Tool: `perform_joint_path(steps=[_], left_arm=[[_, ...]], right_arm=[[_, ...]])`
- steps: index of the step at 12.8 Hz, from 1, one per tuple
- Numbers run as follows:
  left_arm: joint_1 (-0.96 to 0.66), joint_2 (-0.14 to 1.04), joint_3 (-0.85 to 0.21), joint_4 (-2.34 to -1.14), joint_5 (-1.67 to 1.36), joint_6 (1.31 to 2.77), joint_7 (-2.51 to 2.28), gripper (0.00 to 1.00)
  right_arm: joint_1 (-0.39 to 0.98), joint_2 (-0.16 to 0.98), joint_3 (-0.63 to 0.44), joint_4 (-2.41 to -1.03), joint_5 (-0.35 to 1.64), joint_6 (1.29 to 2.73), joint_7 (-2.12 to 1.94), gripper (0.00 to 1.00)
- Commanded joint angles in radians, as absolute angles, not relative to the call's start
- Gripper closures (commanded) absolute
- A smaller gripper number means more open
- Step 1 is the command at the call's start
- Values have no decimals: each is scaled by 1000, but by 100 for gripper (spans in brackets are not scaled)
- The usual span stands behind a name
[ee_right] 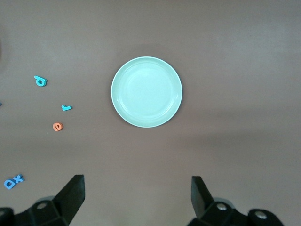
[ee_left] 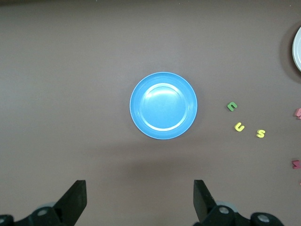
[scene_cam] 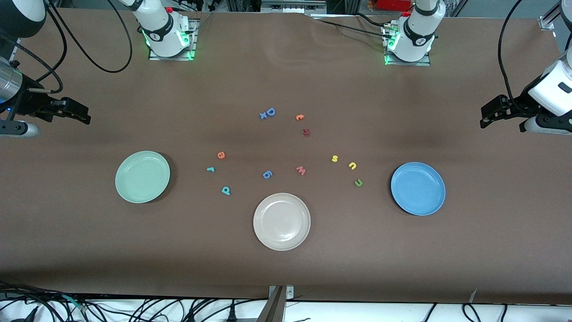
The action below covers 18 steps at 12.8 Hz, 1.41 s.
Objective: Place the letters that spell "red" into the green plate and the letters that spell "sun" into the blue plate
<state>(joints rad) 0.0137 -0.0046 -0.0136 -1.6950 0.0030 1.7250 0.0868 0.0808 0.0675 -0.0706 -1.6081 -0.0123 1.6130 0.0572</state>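
Left gripper (scene_cam: 485,117): it hangs in the air over bare table at the left arm's end, with its fingers (ee_left: 75,200) spread wide and nothing between them; from its wrist camera the blue plate sits straight below.

Right gripper (scene_cam: 85,117): it is up over bare table at the right arm's end, its fingers (ee_right: 73,193) released and apart, holding nothing; its wrist camera looks down on the green plate.

Green plate (scene_cam: 142,176): it lies flat toward the right arm's end of the table, with nothing in it.

Blue plate (scene_cam: 418,188): it lies flat toward the left arm's end, also with nothing in it.

Letters for "red": all three lie loose on the table between the green plate and the middle. The orange "e" (scene_cam: 221,155) is farthest from the front camera, the thin teal "r" (scene_cam: 210,169) is a little nearer, and the teal "d" (scene_cam: 226,191) is nearest. None touches another.

Letters for "sun": they lie in a short slanting row near the blue plate, the yellow "s" (scene_cam: 334,158) first, then the yellow "u" (scene_cam: 352,166), then the green "n" (scene_cam: 358,182) closest to the plate's rim, each one apart from the next.

Beige-white plate (scene_cam: 281,221): it sits mid-table, nearest the front camera.

Other letters: a blue "D" (scene_cam: 270,112) lies with a small blue piece against it. An orange "c" (scene_cam: 300,117), a dark red letter (scene_cam: 306,132), a pinkish-red "w" (scene_cam: 301,170) and a blue "6" (scene_cam: 267,174) are scattered around the middle.
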Motion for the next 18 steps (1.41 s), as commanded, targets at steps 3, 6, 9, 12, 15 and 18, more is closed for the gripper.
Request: perform_joint_path(steps=[3,6,9,12,15,18], left_arm=[[14,-11,-12,-1680,-25,1703,97,0],[14,-11,-12,-1680,-25,1703,97,0],[12,-11,-12,-1680,-25,1703,97,0],[12,-11,-11,-1680,-25,1701,98,0],[14,-11,-9,-1680,-25,1701,103,0],[15,-9,-9,-1680,-25,1701,104,0]], right_arm=[[83,63,-74,-1605,3,1597,41,0],[83,63,-74,-1605,5,1597,40,0],[83,63,-75,-1605,6,1597,40,0],[83,63,-75,-1605,6,1597,40,0],[83,63,-77,-1605,6,1595,38,0],[83,63,-77,-1605,6,1597,38,0]])
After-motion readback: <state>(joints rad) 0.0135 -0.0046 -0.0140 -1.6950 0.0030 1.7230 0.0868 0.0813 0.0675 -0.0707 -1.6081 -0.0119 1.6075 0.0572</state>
